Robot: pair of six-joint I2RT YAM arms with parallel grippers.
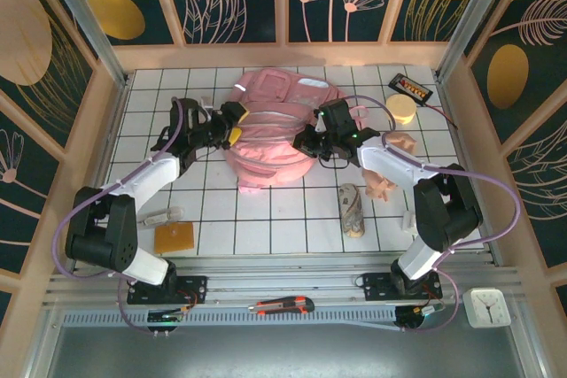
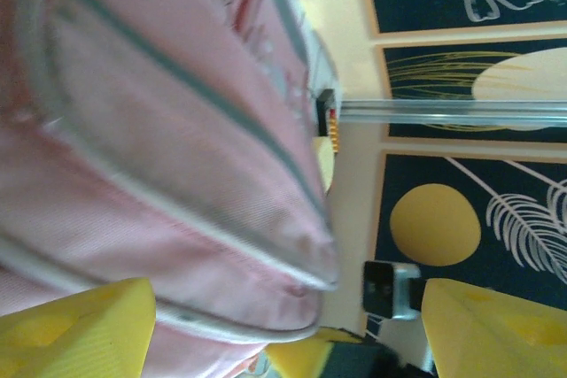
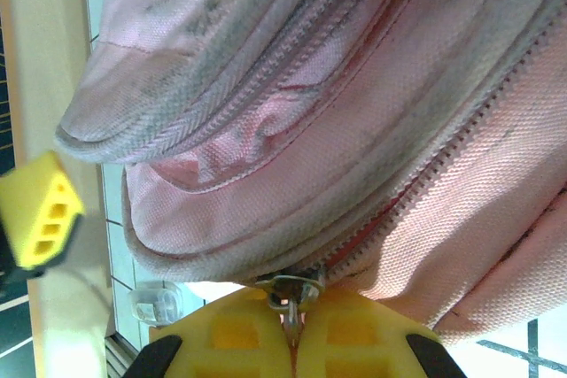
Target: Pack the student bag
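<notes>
The student bag (image 1: 268, 135), a large soft pink backpack, lies on the tiled table between both arms. My left gripper (image 1: 232, 127) is at its left side. In the left wrist view this gripper (image 2: 283, 298) stands open, its yellow fingers (image 2: 80, 334) wide apart, with a rounded grey-piped edge of the bag (image 2: 177, 183) reaching into the gap. My right gripper (image 1: 306, 141) is at the bag's right side. In the right wrist view it (image 3: 292, 307) is shut on a metal zipper pull (image 3: 291, 290) at the end of a partly open zip of the bag (image 3: 354, 130).
To the right lie a black flat device (image 1: 409, 87), a yellow disc (image 1: 400, 110), peach-coloured pieces (image 1: 381, 185) and a patterned roll (image 1: 353, 210). An orange square (image 1: 174, 238) and a small white item (image 1: 159, 216) lie front left. A utility knife (image 1: 282, 307) rests on the front rail.
</notes>
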